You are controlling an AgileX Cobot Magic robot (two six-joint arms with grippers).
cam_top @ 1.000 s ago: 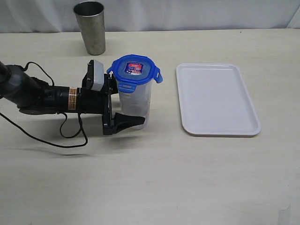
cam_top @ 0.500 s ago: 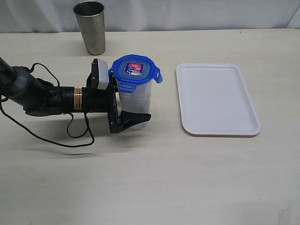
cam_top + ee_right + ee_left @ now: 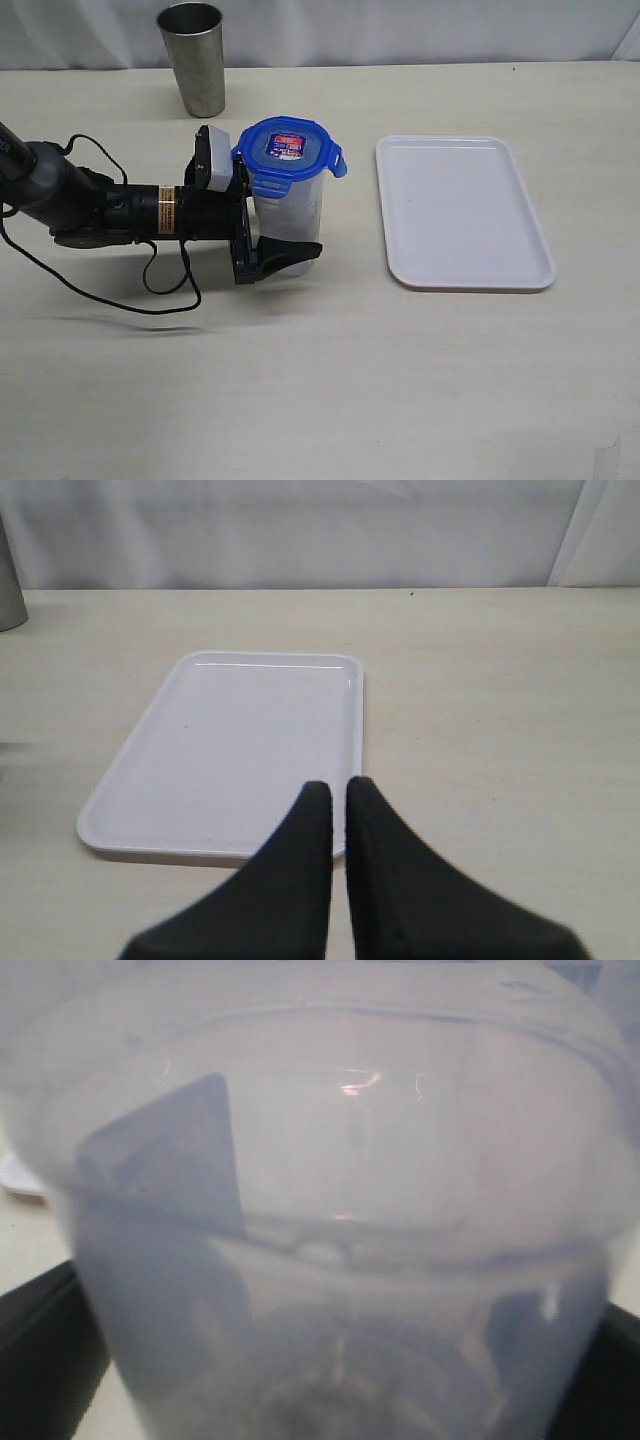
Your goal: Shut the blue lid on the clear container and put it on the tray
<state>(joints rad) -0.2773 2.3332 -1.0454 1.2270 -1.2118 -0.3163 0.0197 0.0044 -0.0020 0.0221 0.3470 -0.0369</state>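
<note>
The clear container (image 3: 290,215) stands upright on the table left of the tray (image 3: 470,283), with the blue lid (image 3: 288,150) sitting on its mouth; the lid's side tabs flare outward. My left gripper (image 3: 312,222) lies low and level around the container's lower half. Its near finger (image 3: 285,255) rests beside the front wall, and the far finger is hidden behind the container. The left wrist view is filled by the container (image 3: 340,1210), with dark fingers (image 3: 30,1350) at the corners. My right gripper (image 3: 338,785) is shut and empty, held up well short of the tray (image 3: 230,740).
A grey steel cup (image 3: 193,60) stands at the back left, behind my left arm. A black cable (image 3: 150,290) loops on the table under that arm. The white tray holds nothing. A white curtain runs along the table's far edge.
One second ago my left gripper sat slightly further left; it slid right along the container and has held still for the last half second. Container, lid and tray have not moved.
</note>
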